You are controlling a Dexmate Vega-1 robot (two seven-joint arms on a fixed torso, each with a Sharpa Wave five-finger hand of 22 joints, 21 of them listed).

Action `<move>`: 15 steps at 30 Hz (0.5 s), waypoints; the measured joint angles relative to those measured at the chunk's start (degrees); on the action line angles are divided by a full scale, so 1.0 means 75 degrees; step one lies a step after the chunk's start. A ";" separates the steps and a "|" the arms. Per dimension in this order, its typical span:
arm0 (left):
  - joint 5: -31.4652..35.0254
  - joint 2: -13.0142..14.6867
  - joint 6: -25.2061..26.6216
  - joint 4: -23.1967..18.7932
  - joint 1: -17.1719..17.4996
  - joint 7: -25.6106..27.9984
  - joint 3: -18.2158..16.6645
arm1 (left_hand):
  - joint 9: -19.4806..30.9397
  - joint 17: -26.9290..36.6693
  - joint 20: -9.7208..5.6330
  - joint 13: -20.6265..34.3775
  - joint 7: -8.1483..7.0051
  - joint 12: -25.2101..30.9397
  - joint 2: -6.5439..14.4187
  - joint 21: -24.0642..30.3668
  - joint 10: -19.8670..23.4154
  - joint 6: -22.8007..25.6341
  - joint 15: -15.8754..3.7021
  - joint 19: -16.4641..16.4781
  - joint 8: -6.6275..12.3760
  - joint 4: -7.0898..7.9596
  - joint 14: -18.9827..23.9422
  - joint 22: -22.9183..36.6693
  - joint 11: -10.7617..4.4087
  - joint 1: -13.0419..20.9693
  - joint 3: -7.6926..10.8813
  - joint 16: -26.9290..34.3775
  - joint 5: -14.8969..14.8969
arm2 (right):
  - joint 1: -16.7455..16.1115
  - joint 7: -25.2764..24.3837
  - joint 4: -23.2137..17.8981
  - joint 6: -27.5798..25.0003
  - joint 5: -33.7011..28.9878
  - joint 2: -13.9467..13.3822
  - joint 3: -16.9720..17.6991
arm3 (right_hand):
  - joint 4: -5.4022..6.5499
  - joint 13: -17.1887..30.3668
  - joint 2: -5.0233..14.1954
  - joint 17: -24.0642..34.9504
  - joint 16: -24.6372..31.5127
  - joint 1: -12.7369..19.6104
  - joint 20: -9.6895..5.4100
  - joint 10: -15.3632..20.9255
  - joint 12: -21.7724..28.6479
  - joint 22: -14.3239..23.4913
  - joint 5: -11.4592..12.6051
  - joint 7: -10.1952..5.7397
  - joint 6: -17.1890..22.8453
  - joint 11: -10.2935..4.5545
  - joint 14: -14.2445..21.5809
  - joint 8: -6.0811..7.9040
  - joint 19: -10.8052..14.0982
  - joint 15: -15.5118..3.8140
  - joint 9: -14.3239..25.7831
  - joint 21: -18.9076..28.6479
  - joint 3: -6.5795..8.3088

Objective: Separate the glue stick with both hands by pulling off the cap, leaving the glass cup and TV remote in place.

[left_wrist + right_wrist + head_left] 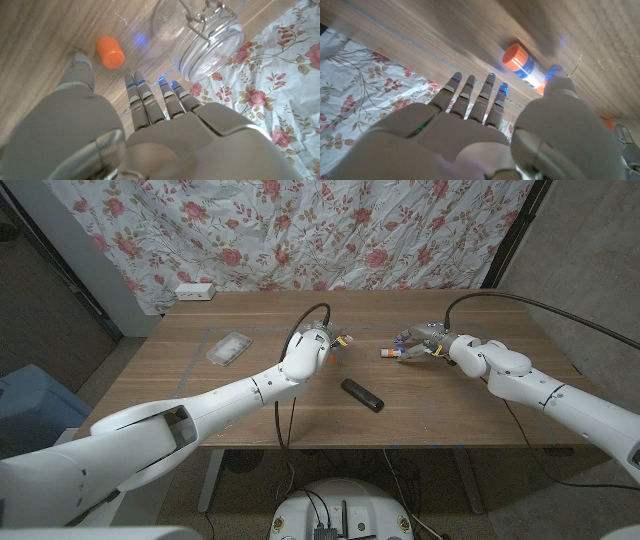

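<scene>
Glue stick [524, 66] lies on the worktop [250, 405] just past the right hand [420, 345] — fingers spread, holding nothing. Its orange cap [110, 51] lies apart by the glass cup [205, 35], near the empty, open left hand [325, 340] — so the job looks done.

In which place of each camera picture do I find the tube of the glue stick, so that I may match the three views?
Head view: the glue stick tube lies on the wooden table, beside the right hand, towards the table's middle.
Right wrist view: the tube lies on the wood beyond that hand's fingertips.
Left wrist view: it is not in this picture.
Shared landmark: the flowered cloth behind the table, also in both wrist views.
</scene>
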 measured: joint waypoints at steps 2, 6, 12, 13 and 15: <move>-0.0015 0.0018 0.0007 -0.0053 -0.0003 -0.0059 -0.0020 | 0.0000 0.0000 0.0003 -0.0032 0.0006 0.0000 -0.0001 0.0000 -0.0209 -0.0215 0.0037 -0.0054 -0.0001 0.0003 -0.0128 0.0000 0.0047 -0.0057 -0.0048 0.0000 0.0000 | 0.0009 0.0027 0.0005 0.0002 0.0008 0.0001 -0.0001 | 0.0007 0.0000 -0.0085 0.0000 -0.0025 -0.0093 0.0026 -0.0099 0.0000 0.0000 0.0000 -0.0003 -0.0108 -0.0005 -0.0070 0.0000 -0.0026 0.0010 0.0000 0.0000 -0.0057; -0.0029 0.0018 0.0013 -0.0053 -0.0003 -0.0132 -0.0020 | -0.0032 0.0000 0.0004 -0.0054 0.0032 0.0000 0.0010 0.0000 -0.0756 -0.0571 0.0080 -0.0215 -0.0001 0.0001 -0.0507 0.0000 0.0165 -0.0192 -0.0063 0.0000 0.0000 | 0.0023 0.0027 0.0006 0.0002 0.0008 0.0002 -0.0002 | 0.0062 0.0028 -0.0139 0.0000 -0.0085 -0.0221 0.0088 -0.0351 -0.0010 0.0000 0.0060 0.0020 -0.0338 0.0077 -0.0231 0.0000 -0.0092 0.0013 0.0000 0.0000 -0.0134; -0.0080 0.0110 0.0013 -0.0303 -0.0005 -0.0178 -0.0157 | -0.0066 -0.0001 0.0004 -0.0134 0.0139 0.0000 0.0061 0.0000 -0.1540 -0.0974 0.0017 -0.0299 -0.0001 0.0001 -0.0927 0.0000 0.0362 -0.0317 -0.0063 -0.0026 0.0000 | 0.0040 0.0181 0.0006 0.0016 0.0141 0.0002 0.0002 | 0.0179 0.0039 -0.0156 -0.0001 -0.0173 -0.0610 0.0176 -0.0750 -0.0036 0.0000 0.0162 0.0142 -0.0704 0.0199 -0.0494 -0.0006 -0.0230 0.0346 -0.0039 0.0000 -0.0309; -0.0087 0.0110 0.0010 -0.0303 -0.0005 -0.0178 -0.0157 | -0.0071 -0.0001 0.0003 -0.0140 0.0132 0.0000 0.0061 0.0000 -0.1612 -0.0991 0.0015 -0.0299 -0.0001 0.0001 -0.0929 0.0000 0.0388 -0.0317 -0.0063 -0.0026 0.0000 | 0.0040 0.0181 0.0006 0.0016 0.0141 0.0002 0.0003 | 0.0219 0.0033 -0.0201 -0.0001 -0.0173 -0.0744 0.0205 -0.0782 -0.0036 0.0000 0.0162 0.0154 -0.0774 0.0214 -0.0505 -0.0034 -0.0259 0.0401 -0.0039 0.0000 -0.0348; -0.0122 0.0124 -0.0010 -0.0338 -0.0002 -0.0140 -0.0188 | -0.0072 -0.0008 0.0004 -0.0141 0.0165 0.0000 0.0086 0.0000 -0.1702 -0.1060 -0.0010 -0.0299 -0.0032 0.0001 -0.0954 0.0000 0.0437 -0.0341 -0.0063 -0.0026 -0.0027 | 0.0041 0.0199 0.0007 0.0026 0.0177 0.0002 0.0027 | 0.0273 0.0021 -0.0184 -0.0001 -0.0224 -0.0866 0.0231 -0.0894 -0.0036 0.0000 0.0191 0.0196 -0.0866 0.0234 -0.0558 -0.0035 -0.0286 0.0454 -0.0038 0.0000 -0.0403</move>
